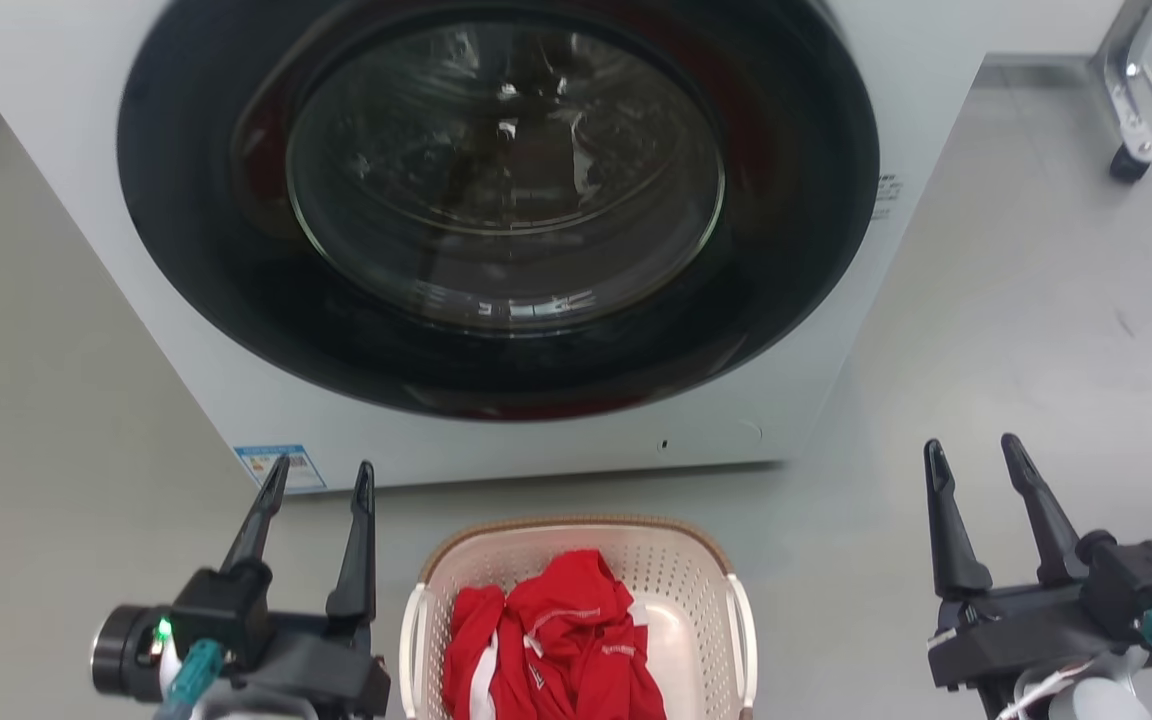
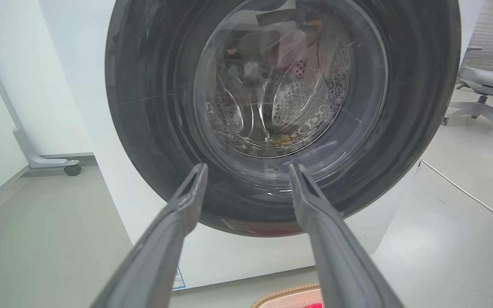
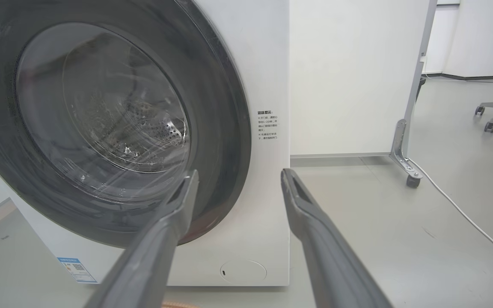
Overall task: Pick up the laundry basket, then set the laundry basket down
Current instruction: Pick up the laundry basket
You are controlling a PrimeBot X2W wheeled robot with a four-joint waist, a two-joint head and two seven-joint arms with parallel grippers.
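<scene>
spread wide and empty at the left gripper (image 1: 318,478) and right gripper (image 1: 976,450), flanking the laundry basket (image 1: 676,570) without touching its handles. resting on the floor (image 1: 986,300) with red clothes (image 1: 556,640) inside, just before the washer (image 1: 496,200). not yet lifted; judged barely begun, with grasping, raising and setting down all left

Light: bright, even; soft shadows cast on floor (image 1: 1016,330).
Glare: reflections seen on door glass (image 1: 506,170).
Edges: lines bent in wrist views.

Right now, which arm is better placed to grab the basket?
Left, probably. The left gripper hangs open close beside the basket; the right gripper, also open, stands farther off to its side.
</scene>
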